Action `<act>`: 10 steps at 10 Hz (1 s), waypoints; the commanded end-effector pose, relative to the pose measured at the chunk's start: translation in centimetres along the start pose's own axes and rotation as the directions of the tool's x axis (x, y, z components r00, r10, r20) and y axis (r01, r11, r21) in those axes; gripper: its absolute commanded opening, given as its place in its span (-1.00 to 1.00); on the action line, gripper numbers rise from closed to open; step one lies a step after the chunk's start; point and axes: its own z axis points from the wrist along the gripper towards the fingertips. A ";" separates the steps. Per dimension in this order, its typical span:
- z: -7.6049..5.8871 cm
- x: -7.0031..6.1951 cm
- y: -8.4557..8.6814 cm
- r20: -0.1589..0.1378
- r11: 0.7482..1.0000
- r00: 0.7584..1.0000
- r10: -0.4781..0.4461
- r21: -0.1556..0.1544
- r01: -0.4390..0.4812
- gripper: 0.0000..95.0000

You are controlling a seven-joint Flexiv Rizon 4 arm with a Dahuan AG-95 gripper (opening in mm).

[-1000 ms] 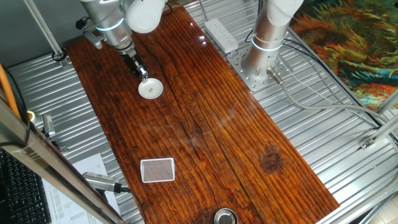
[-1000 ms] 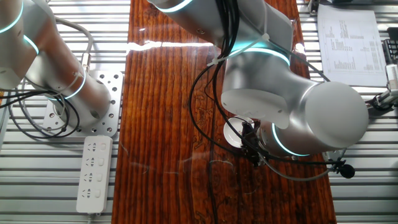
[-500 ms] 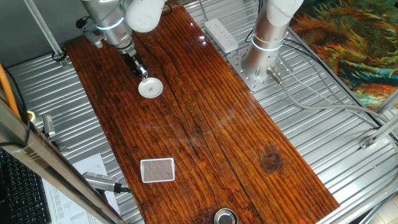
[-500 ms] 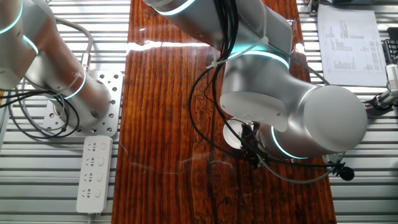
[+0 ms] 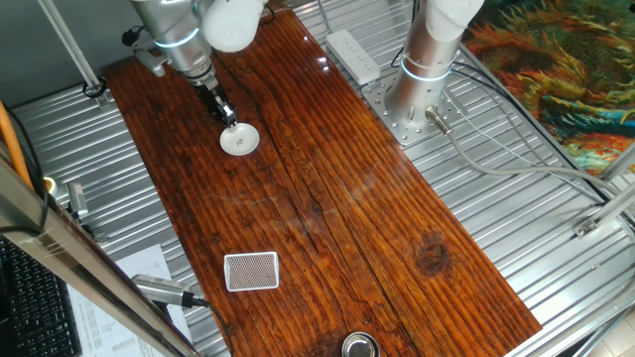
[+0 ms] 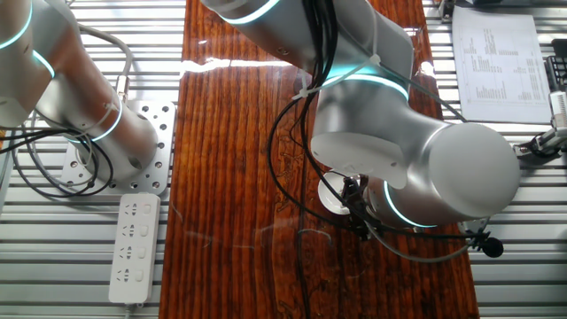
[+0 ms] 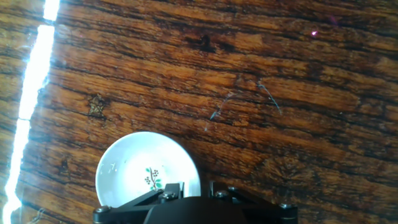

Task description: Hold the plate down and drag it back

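**Plate pinned near the far left of the table, no drag under way by my reading**

Plate is the job here, but I'll go from the biggest thing down. The table (image 5: 327,198) is a long dark wooden board running from far left to near right in one fixed view. Over its far left end hangs the arm (image 5: 174,35), wrist angled down so the end effector (image 5: 230,121) meets the plate (image 5: 239,140) at its far rim. I judge that slant lets it press down and pull at once.

In the other fixed view the arm's bulk hides part of the plate (image 6: 333,197); about half of it shows.

The hand view shows the plate (image 7: 148,176) low in the picture, just in front of the end effector housing, its small dark sprig mark near the centre. The fingertips are hidden, so I cannot tell how far the end effector is open, nor whether it grips anything or simply presses.

Well apart, toward the near end, lie a gridded white card (image 5: 251,271) and a shiny metal cup (image 5: 360,346), clear of any drag path.
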 end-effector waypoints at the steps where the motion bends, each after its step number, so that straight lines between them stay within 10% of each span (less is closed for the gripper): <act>1: -0.2 0.1 0.0 0.002 1.000 1.000 -0.004 -0.002 0.004 -0.60; 10: -3.9 -1.3 0.2 -0.027 0.997 0.997 0.070 0.039 -0.069 -1.00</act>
